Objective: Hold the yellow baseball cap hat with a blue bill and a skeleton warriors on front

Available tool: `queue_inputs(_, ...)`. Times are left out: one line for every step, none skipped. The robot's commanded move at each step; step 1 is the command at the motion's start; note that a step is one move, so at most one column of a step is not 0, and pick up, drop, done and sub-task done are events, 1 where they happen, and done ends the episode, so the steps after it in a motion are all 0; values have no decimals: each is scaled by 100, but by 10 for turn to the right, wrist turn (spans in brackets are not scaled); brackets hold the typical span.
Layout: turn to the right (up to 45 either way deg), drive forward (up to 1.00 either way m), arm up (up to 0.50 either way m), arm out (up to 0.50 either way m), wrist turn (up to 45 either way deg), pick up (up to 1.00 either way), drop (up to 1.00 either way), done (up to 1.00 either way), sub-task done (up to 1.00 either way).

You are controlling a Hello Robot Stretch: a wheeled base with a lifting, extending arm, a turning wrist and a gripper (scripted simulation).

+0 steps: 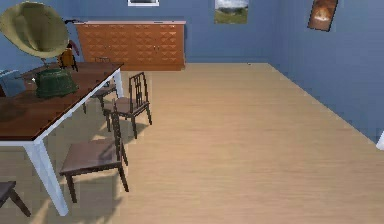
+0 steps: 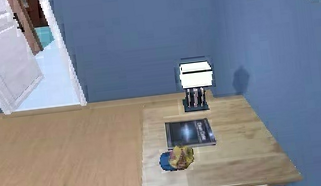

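**Pale wooden side table (image 2: 245, 147): the cap lies by its near edge**

Closest in the arm side view is the front lip of the pale wooden side table. Just behind that lip lies a small rounded yellow-tan cap with a blue bill (image 2: 179, 158), resting on the tabletop a little toward the view's left half of the table. It is the thing to be held.

Its blue part shows at the low left of the lump and the yellow crown rises to the right, so the long axis seems to run roughly across the view. It is too small to be sure, and no figure on the front can be made out.

The cap sits close to the middle of the view. By my judgement it lies about on the line along which the arm reaches out, a short way out over the table. How the gripper stands to it, and whether its fingers are spread or pressed together, cannot be told.

Just beyond the cap, apart from it, a flat dark blue book (image 2: 190, 133) lies on the top. Farther back stands a white box-shaded lamp on a dark base (image 2: 197, 82). Both are well clear of a reach that stops at the near edge.
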Motion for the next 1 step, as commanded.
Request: queue_inputs(0, 0, 50, 0, 0, 0, 0, 0, 0)
